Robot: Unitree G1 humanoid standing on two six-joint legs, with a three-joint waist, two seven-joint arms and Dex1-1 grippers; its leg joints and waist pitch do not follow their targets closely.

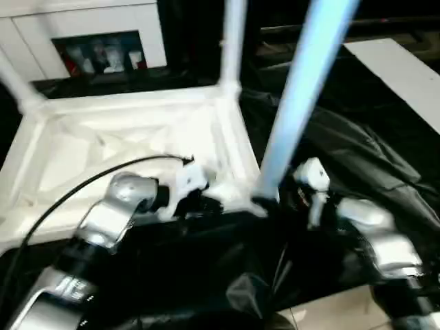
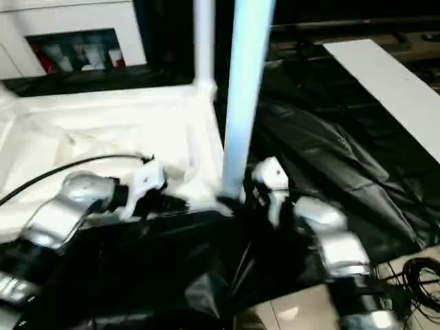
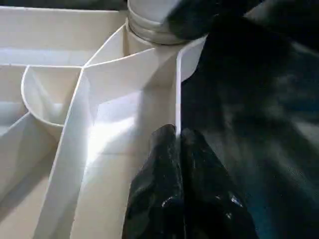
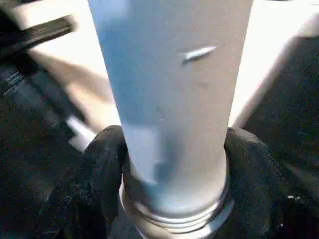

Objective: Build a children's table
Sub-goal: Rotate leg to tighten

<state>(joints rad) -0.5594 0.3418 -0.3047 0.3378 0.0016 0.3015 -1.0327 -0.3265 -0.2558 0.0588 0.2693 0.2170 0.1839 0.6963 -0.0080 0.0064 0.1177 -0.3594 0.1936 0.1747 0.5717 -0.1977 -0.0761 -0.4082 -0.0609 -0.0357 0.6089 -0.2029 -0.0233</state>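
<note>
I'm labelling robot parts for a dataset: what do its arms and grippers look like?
Both forearms are rounded silver metal shells over black sections. The left arm has a thin black cable arcing over it. White wrist housings carry the left gripper and right gripper, each with two glossy black fingers.

- You had a crumpled, glossy black plastic sheet [image 1: 357, 172] spread as the work surface, lying in folds and running on to the right.
- You could see a flat white rectangular board [image 2: 385, 82] resting at the far right on that black sheet, set at a slant.
- Behind the work, you had a white panelled cabinet [image 1: 89, 20] with a dark recess [image 1: 103, 53] holding blurred red and blue items, too unclear for you to name.
- A bundle of thin black cables [image 2: 419, 278] lay on the pale floor [image 2: 302, 313] at the near right corner.
- A strip of that pale floor showed beside the sheet's near edge.
</note>
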